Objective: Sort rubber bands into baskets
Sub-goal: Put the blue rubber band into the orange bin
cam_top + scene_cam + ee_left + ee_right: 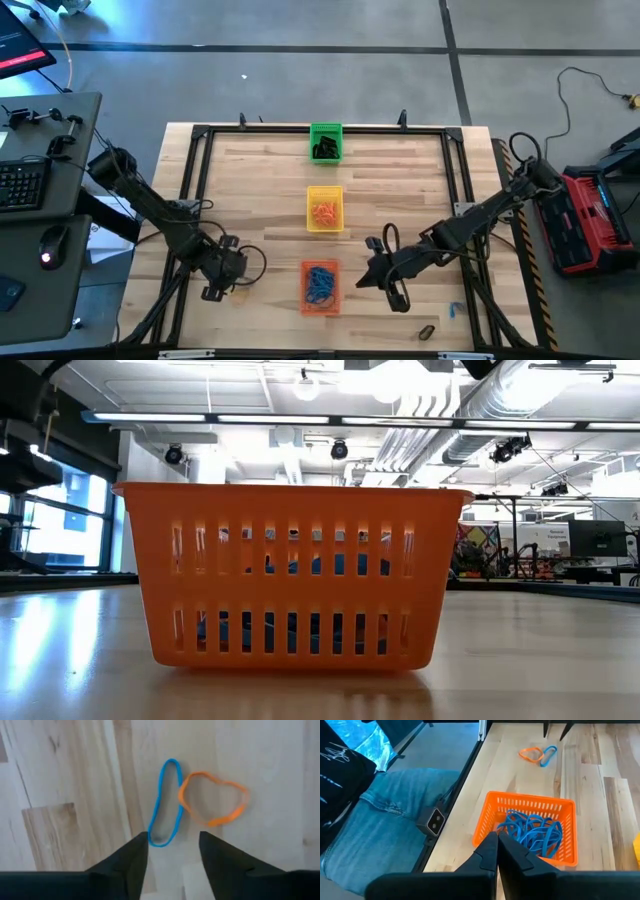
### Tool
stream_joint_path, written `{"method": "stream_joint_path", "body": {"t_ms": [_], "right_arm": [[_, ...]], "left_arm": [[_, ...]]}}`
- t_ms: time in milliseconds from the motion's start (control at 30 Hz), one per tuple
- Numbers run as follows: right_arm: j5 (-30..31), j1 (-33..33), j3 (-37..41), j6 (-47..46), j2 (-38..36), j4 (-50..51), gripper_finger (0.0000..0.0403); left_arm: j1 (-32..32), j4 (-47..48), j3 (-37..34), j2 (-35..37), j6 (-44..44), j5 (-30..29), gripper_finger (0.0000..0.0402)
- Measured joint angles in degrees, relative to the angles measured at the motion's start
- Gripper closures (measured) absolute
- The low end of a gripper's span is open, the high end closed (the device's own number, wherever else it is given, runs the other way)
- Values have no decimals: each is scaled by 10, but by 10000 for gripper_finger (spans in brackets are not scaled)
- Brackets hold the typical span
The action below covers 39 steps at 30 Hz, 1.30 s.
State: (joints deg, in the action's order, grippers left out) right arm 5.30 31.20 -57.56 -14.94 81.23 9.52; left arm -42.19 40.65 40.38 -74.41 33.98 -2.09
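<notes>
Table: pale wood table inside a black frame, filling the high view's centre.
Baskets: green basket top centre, yellow basket middle, orange basket lower centre, holding blue bands.
Loose bands: blue rubber band touching orange rubber band, centre of the left wrist view.
Left gripper: jaws open, empty, just short of the blue band.
Right gripper: jaws closed, empty, beside the orange basket.
</notes>
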Motion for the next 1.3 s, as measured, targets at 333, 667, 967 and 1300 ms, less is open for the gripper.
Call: {"method": "stream_joint_path", "body": {"t_ms": [333,667,967,1300], "right_arm": [[3,0,0,9,0,1,403],[5,0,0,11,0,4,403],[6,0,0,11,0,6,403],[8,0,0,15,0,11,403]], "left_arm": [[2,-25,-46,-1,19,-6,197],[2,-65,-59,-23,-40,-18,202],[0,-79,-57,-70,-57,-6,234],[1,-31,-20,-72,-80,3,387]]}}
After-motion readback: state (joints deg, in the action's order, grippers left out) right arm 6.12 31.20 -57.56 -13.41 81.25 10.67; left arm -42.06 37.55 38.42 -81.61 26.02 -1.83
